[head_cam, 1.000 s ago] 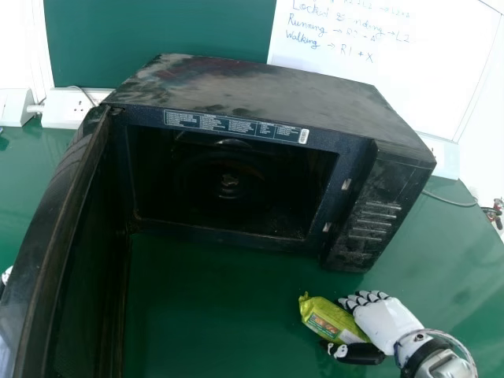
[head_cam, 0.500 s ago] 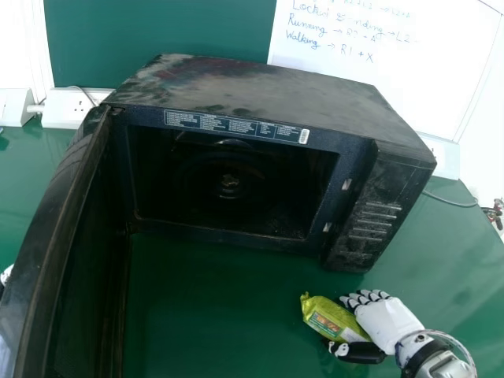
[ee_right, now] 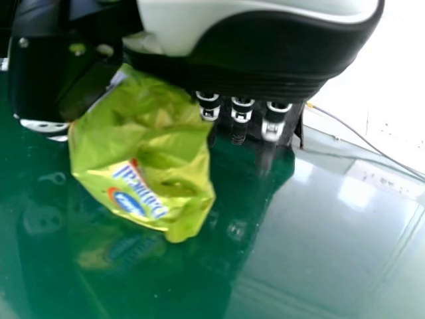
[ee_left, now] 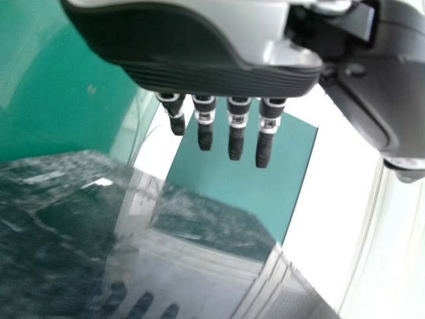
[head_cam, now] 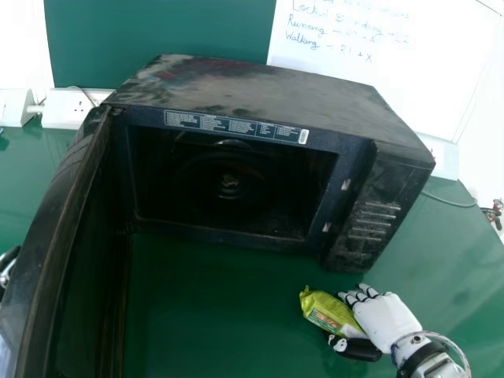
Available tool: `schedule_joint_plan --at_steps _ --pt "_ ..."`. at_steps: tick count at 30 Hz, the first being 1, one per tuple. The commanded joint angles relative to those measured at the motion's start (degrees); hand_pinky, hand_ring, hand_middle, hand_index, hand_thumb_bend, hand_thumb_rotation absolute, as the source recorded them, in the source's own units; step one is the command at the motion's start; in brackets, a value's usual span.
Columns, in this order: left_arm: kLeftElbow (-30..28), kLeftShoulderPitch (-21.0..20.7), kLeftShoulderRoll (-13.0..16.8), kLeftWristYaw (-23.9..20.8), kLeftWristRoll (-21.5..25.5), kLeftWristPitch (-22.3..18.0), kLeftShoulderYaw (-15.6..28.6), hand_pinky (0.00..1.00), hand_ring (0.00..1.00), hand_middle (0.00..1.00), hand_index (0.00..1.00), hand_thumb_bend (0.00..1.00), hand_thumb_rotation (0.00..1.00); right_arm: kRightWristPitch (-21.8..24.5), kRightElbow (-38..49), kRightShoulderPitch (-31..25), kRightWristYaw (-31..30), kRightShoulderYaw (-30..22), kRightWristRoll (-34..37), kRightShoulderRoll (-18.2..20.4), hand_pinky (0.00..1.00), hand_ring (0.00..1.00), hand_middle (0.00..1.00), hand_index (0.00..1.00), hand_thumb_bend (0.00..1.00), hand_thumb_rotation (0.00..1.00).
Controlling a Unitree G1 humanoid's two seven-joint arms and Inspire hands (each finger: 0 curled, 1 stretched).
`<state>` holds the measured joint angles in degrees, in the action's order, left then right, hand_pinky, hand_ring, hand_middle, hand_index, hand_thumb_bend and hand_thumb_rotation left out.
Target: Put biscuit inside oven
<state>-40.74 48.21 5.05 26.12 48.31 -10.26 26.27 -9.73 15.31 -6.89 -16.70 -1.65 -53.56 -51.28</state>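
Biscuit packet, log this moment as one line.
right hand: holding biscuit packet | packet: outside oven | oven door: open

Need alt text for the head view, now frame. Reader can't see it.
Robot's right hand holds a yellow-green biscuit packet between thumb and fingers, outside and in front of a dusty black microwave oven on a green table. The oven's door stands wide open at the left; behind is a whiteboard with handwriting.
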Motion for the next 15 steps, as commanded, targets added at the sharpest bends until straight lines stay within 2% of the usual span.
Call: schedule_joint_plan --at_steps 1,3,4,6,7,9,15 --pt "-2.70 1.29 -0.48 -2.67 -0.27 1.45 -0.35 0.83 0.85 0.91 0.93 1.00 0.95 0.14 -0.95 -0.95 -1.37 1.49 0.10 0.53 0.21 0.33 0.82 0.77 0.43 0.02" --pt "-4.37 1.75 -0.79 -4.69 -0.10 2.54 -0.76 0.83 0.85 0.91 0.93 1.00 0.95 0.21 -1.11 -0.77 -1.29 1.70 0.27 0.47 0.13 0.11 0.75 0.67 0.31 0.00" --pt "-5.21 1.90 -1.00 -5.75 0.24 3.12 -1.10 0.83 0.85 0.91 0.93 1.00 0.94 0.25 -1.15 -0.74 -1.22 1.75 0.47 0.51 0.09 0.04 0.67 0.61 0.26 0.00" --pt "-6.54 2.16 -1.14 -7.58 0.70 4.22 -1.49 0.84 0.85 0.91 0.93 1.00 0.94 0.42 -1.19 -0.71 -1.20 1.83 0.91 0.62 0.07 0.01 0.55 0.53 0.24 0.00" --pt "-6.84 2.14 -1.23 -8.07 0.79 4.47 -1.58 0.84 0.85 0.91 0.93 1.00 0.95 0.40 -1.26 -0.70 -0.97 1.89 0.93 0.63 0.06 0.00 0.51 0.49 0.40 0.00" --pt "-7.31 2.07 -1.35 -8.49 1.05 4.75 -1.74 0.82 0.84 0.90 0.92 1.00 0.94 0.16 -1.50 -0.66 -0.07 2.01 0.77 0.57 0.05 0.00 0.49 0.48 0.49 0.00" --pt "-7.92 2.63 -1.16 -8.44 2.62 5.45 -1.76 0.82 0.85 0.90 0.93 1.00 0.93 0.76 -1.72 -0.14 -0.01 2.43 1.50 0.82 0.04 0.00 0.48 0.48 0.51 0.00"
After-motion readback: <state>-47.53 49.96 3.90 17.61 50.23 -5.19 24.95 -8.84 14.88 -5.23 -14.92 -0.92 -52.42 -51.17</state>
